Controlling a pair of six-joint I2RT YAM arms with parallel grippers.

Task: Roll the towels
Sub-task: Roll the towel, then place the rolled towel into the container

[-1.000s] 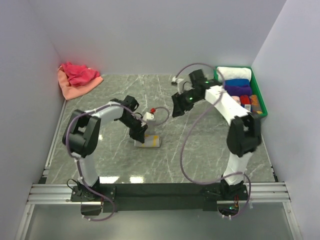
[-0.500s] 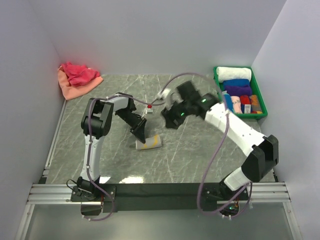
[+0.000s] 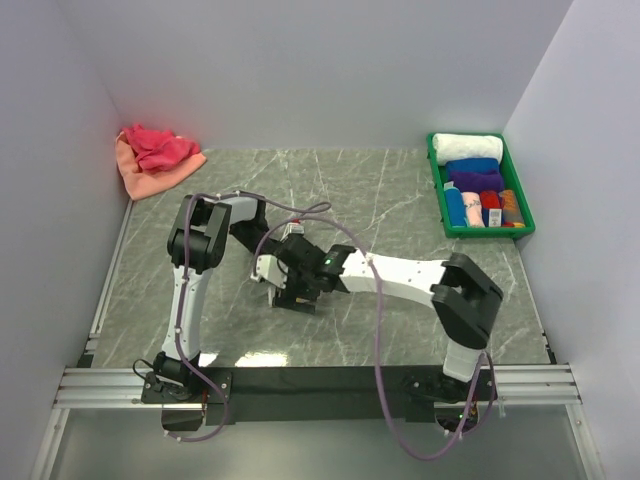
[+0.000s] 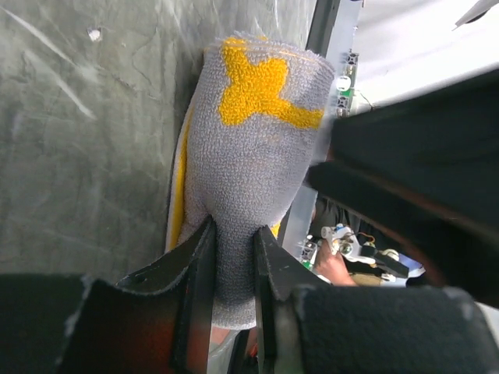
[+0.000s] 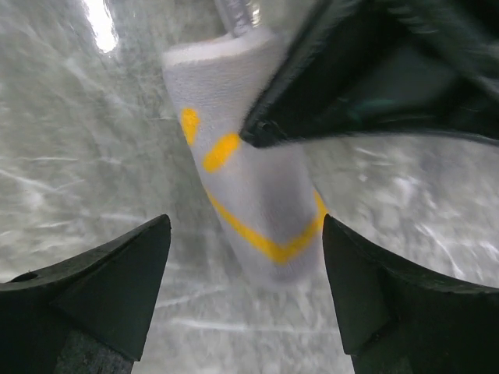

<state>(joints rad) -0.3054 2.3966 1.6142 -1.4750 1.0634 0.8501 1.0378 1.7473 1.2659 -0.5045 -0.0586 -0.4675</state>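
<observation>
The work surface is a grey marble-patterned table (image 3: 400, 200) enclosed by plain pale walls on three sides. At the far left corner a crumpled pink towel (image 3: 158, 147) lies on top of a salmon towel (image 3: 140, 178), both unrolled and against the wall. At the far right a green tray (image 3: 488, 233) holds rolled items in a row: a white towel (image 3: 467, 147) at the far end, then a blue towel (image 3: 472, 166) and a purple towel (image 3: 477, 182), with several smaller rolls nearer the arms that are too small to identify. Both arms meet near the middle of the table, left of centre. There the rolled towel (image 4: 257, 156), pale grey with yellow markings and a yellow inner layer showing at its edge, lies on the marble. The left gripper (image 4: 232, 269) is clamped on one end of it, its fingers pinching the cloth narrow. The right gripper (image 5: 245, 234) hangs over the same roll with its fingers (image 5: 109, 288) spread wide, one on each side and clear of the cloth. From overhead the roll is almost wholly hidden beneath the two grippers, so its exact lie there cannot be confirmed.
</observation>
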